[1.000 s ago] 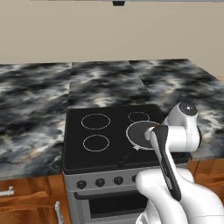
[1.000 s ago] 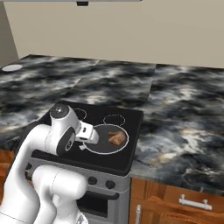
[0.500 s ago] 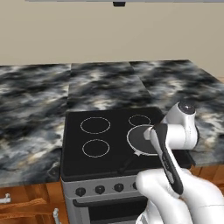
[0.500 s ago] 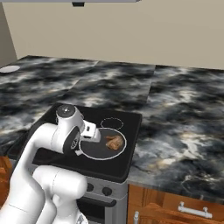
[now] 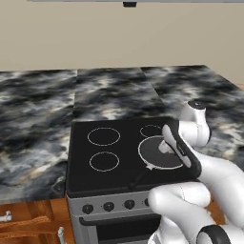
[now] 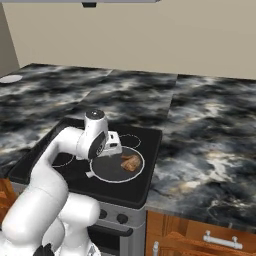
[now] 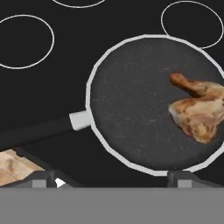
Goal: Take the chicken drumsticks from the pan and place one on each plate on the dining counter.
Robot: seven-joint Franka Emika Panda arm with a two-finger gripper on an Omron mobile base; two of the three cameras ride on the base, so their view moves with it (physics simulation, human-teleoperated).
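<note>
I'm looking at a kitchen with a beige wall behind a long run of black-grey marble counter [image 5: 38, 105] veined in white, with reddish-brown wood cabinets below. Set into it is a black glass cooktop [image 5: 109, 157] marked with white ring burners, and a row of knobs along the oven front under it.

The pan [image 7: 148, 105] sits on the cooktop's near burner on my right side. In the hand view it is a dark grey disc with a pale rim, and its black handle [image 7: 39, 131] runs off toward the left edge of that view. The chicken drumsticks [image 7: 197, 111] lie together at the pan's right side in that view, golden-brown, touching or overlapping each other close to the rim; I cannot separate the two cleanly. From the right base view they show as a small orange-brown lump [image 6: 131, 162] in the pan, just right of the hand.

My gripper [image 7: 113, 181] hangs above the pan, clear of it, with its jaws spread wide and nothing between them. Its two dark fingertips [image 7: 41, 180] straddle the near rim of the pan in the hand view. The drumsticks lie off to the right of the midline between them, nearer the right fingertip, not yet between the jaws.
</note>
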